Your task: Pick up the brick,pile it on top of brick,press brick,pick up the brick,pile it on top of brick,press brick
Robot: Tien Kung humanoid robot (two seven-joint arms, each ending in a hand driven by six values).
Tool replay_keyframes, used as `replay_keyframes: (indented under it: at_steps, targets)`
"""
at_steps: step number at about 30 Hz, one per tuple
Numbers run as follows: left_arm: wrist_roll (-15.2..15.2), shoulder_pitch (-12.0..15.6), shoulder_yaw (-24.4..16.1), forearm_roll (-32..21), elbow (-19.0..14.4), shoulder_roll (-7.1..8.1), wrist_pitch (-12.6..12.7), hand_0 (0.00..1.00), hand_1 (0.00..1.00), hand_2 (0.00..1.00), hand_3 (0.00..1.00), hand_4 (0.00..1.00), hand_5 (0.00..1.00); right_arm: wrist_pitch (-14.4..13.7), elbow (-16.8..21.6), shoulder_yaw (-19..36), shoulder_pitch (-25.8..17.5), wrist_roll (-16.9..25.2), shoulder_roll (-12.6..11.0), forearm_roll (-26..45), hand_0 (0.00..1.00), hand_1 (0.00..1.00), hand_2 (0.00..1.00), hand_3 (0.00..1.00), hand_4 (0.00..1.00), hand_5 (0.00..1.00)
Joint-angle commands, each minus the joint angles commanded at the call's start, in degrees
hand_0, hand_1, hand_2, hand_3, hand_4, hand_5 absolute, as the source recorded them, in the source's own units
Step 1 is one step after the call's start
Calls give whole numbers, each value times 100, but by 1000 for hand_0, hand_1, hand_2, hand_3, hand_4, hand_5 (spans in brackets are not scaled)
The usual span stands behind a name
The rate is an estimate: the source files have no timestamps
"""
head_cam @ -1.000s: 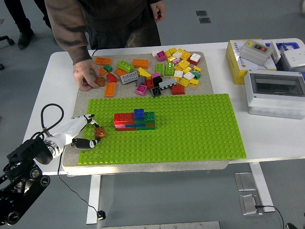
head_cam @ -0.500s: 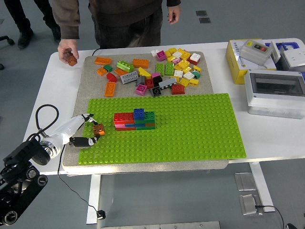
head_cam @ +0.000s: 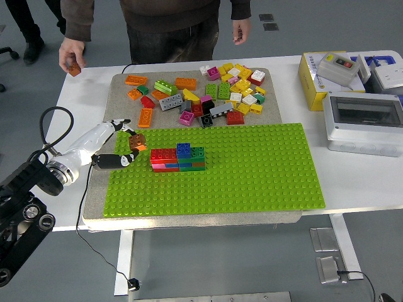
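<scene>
My left hand [head_cam: 124,143] is shut on a small brown and orange brick [head_cam: 135,141] and holds it above the left part of the green baseplate [head_cam: 252,170], just left of the stack. The stack [head_cam: 178,158] is a low pile of red, blue and green bricks on the baseplate. A heap of loose bricks [head_cam: 201,94] in several colours lies on the grey mat behind the baseplate. A person at the far side holds a brown brick [head_cam: 75,70] in one hand [head_cam: 69,55], off the table's far left corner.
A yellow box [head_cam: 327,78] with a switch unit and a white enclosure [head_cam: 365,123] stand at the right of the table. The person's other hand [head_cam: 241,29] hangs behind the table. A black cable [head_cam: 53,119] loops by my left arm.
My left hand rose and moved toward the stack with the brick. The person's hand took a brown brick from the mat and drew back up and to the left.
</scene>
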Motion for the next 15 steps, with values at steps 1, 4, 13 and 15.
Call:
replay_keyframes:
  at_steps: [1,4,13,15]
  targets:
    - [3,-55,74,10,37,-35,-4,998,959,944,555,595,233,-1,0,-2,3,1,-1,4,736,712,738,799,647,998]
    - [12,-241,316,37,151,-120,-17,997,956,939,556,584,223,-2,0,-5,14,2,-6,12,736,712,737,798,648,998]
    - [-16,-626,644,117,539,-352,7,998,956,939,556,584,222,5,0,12,34,1,-12,-16,736,712,737,799,648,998]
    - [-29,-672,672,135,642,-395,14,998,956,939,556,584,222,7,0,14,37,0,-10,-24,736,712,737,799,648,998]
